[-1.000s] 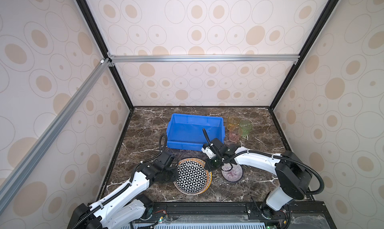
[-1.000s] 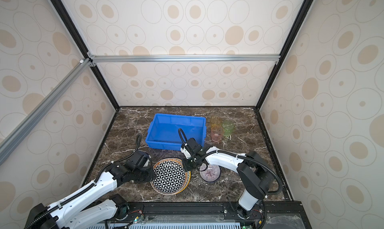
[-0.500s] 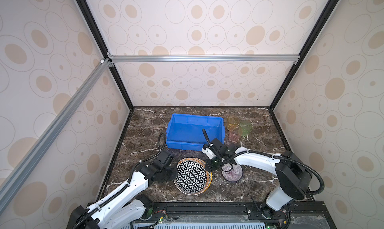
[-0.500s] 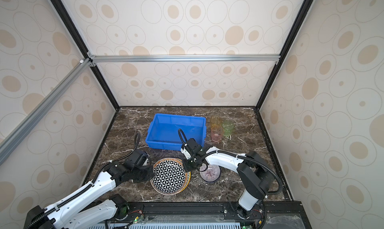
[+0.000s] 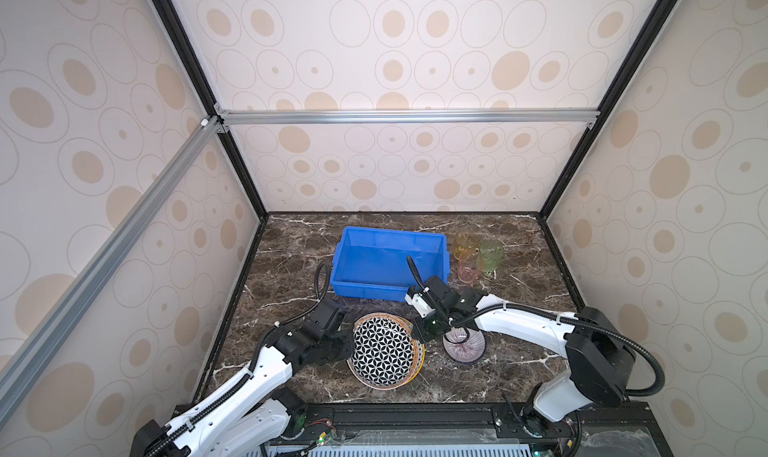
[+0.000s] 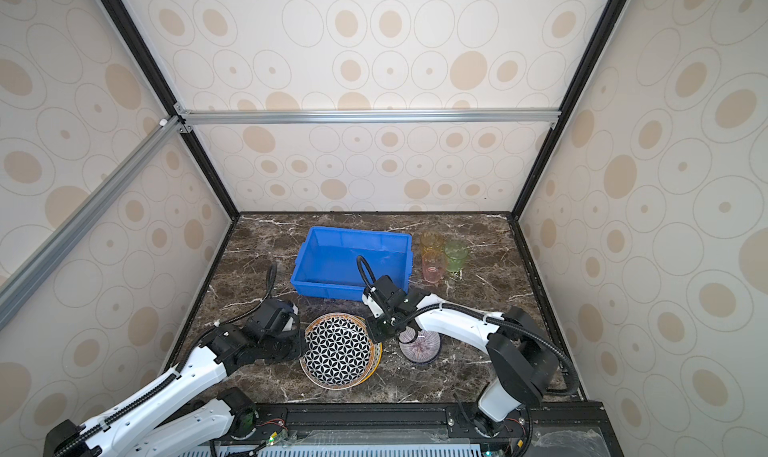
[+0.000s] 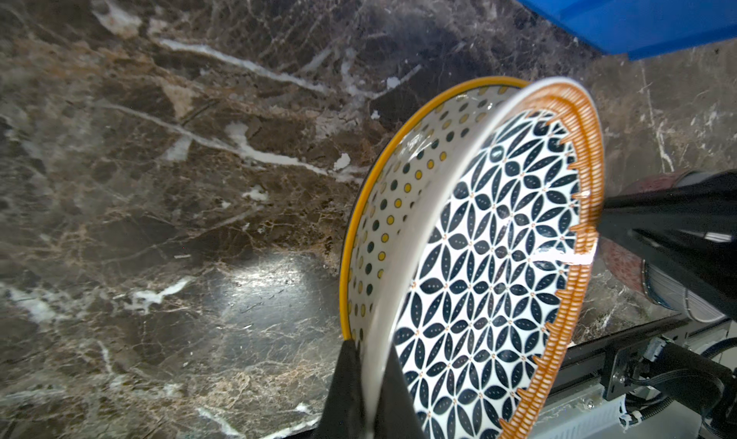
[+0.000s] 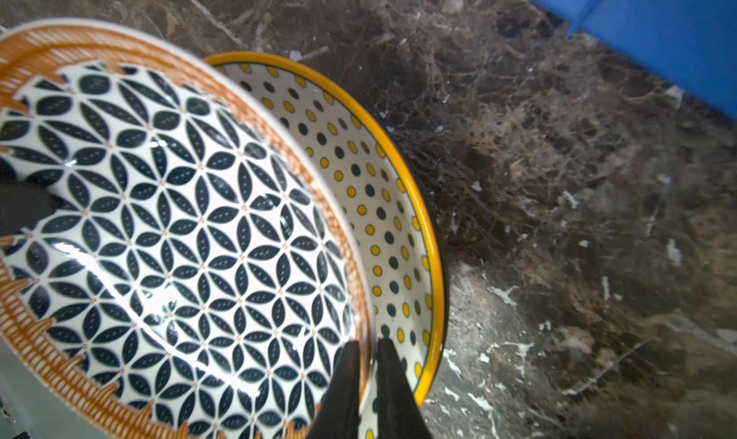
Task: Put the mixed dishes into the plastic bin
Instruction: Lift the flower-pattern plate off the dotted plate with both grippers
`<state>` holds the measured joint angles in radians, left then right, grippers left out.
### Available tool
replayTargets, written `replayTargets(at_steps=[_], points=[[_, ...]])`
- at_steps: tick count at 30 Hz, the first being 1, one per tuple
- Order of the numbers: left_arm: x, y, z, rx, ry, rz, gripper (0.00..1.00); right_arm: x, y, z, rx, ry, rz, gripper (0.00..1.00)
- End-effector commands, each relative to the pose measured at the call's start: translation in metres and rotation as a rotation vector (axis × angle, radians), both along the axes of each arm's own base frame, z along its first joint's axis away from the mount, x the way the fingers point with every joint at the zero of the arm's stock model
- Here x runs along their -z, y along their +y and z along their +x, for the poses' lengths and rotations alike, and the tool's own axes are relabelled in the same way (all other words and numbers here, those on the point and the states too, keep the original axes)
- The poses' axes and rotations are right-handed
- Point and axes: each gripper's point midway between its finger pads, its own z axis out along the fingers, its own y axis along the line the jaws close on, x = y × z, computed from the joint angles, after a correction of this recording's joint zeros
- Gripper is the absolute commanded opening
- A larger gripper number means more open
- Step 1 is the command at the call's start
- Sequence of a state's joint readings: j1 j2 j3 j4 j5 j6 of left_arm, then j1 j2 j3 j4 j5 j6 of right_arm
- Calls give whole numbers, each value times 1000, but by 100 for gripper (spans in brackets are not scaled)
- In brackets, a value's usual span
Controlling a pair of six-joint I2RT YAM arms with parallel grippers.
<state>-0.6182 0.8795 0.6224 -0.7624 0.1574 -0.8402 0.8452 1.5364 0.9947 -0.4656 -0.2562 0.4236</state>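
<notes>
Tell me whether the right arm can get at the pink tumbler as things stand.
Probably, but not at once: the right tool is clamped on the rim of the lattice plate. Freed, it faces only bare marble tabletop up to the pink tumbler, beside the blue bin.
</notes>
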Motion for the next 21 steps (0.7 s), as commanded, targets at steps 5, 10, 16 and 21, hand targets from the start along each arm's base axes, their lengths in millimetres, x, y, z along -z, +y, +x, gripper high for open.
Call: replayTargets(at_steps=[5, 10, 16, 21], points=[[-27, 6, 10, -21, -87, 15, 0, -37, 0, 2, 0, -89, 44, 24], [-33, 4, 11, -21, -108, -10, 0, -49, -3, 5, 9, -125, 53, 26], [-51, 2, 16, -17, -156, -32, 0, -63, -9, 8, 18, -177, 45, 29], [-65, -1, 22, 1, -190, -37, 0, -75, -18, 13, 41, -230, 33, 31]])
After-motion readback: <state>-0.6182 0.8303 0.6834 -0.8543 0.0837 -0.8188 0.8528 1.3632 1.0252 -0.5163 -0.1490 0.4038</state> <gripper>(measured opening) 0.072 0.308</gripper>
